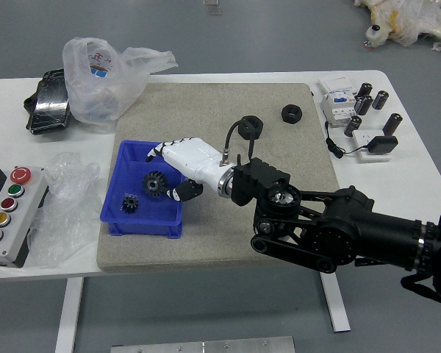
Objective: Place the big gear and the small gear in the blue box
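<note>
Right hand (192, 162), open, hides part of the blue box (142, 227).

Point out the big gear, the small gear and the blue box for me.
Big gear (155, 184): head view, on its face.
Small gear (130, 204): head view, on its face.
Blue box (142, 229): head view, on its near wall.

Blue box (177, 226), dark gears (155, 183), black-and-white robot hand (195, 160), grey mat (228, 243), white table (51, 273).

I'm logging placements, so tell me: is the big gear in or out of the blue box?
In: the big gear shows within the walls of the blue box, near the small gear.
</note>
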